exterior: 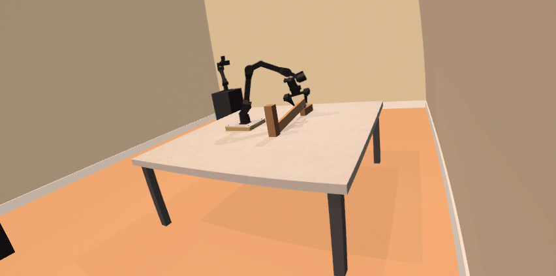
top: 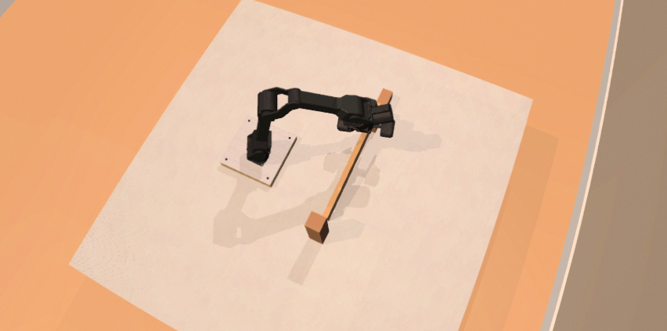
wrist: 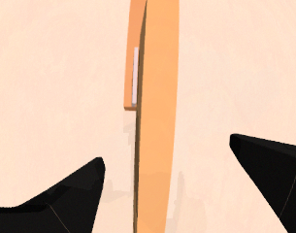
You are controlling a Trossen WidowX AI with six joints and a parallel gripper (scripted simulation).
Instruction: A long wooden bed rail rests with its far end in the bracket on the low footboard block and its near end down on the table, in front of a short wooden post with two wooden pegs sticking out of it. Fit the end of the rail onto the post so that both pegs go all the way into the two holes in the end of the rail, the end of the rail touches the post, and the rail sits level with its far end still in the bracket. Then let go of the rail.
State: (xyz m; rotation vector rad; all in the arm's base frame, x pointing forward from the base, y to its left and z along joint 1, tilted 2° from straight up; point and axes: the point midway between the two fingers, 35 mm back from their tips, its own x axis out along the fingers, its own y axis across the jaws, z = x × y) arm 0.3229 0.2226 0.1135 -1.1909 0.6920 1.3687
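The long wooden rail [top: 345, 174] [exterior: 290, 115] [wrist: 158, 116] slopes up from its near end, low by the short wooden post [top: 316, 221] [exterior: 271, 120], to its far end at the low footboard block [top: 384, 96] [exterior: 307, 109] [wrist: 129, 78]. A light bracket strip [wrist: 135, 78] shows on the block beside the rail in the wrist view; the seat of the far end is hidden. The pegs and the rail's end holes are not visible. My gripper [exterior: 299, 103] [wrist: 167, 153] is open and empty above the far part of the rail. Its fingers stand apart on both sides of the rail in the wrist view.
My arm's base plate [top: 282, 156] [exterior: 237, 128] lies on the table [top: 420, 235] [exterior: 248, 161], to the left of the rail. The arm reaches over from there. Behind the table stands a dark box [exterior: 222, 104] with another small arm on it.
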